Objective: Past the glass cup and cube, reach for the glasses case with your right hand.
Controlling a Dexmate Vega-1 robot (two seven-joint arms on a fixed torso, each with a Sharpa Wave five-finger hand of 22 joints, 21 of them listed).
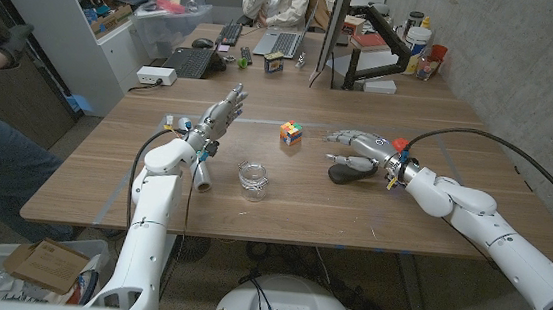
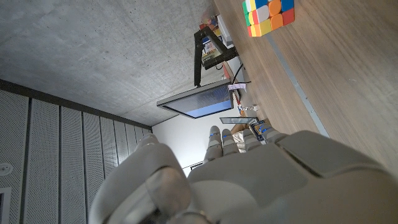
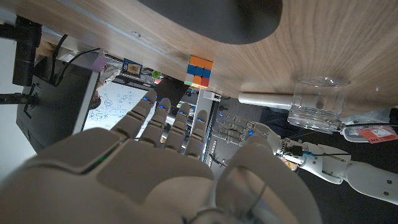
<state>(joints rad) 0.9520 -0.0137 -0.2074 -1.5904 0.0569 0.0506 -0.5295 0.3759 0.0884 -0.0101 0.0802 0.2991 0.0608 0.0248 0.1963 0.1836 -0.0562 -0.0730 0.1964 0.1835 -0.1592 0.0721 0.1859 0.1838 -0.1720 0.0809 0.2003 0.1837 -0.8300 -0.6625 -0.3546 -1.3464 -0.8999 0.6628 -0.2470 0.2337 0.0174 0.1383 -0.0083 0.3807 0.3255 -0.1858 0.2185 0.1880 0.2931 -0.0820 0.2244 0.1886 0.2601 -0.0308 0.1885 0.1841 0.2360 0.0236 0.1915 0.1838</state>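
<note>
R hand (image 1: 357, 148) hovers over glasses case (image 1: 347, 173) — fingers (image 1: 343, 137) released, poised to grab; L hand (image 1: 222, 110) raised aside, fingers spread, empty.

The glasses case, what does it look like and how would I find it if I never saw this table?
Start at the long wooden table and look toward the robot's right hand. Just under that hand lies the dark, smooth, oval glasses case. It is the only dark, flat thing there: the colourful puzzle cube is bright and boxy, and the clear glass cup is see-through.
</note>
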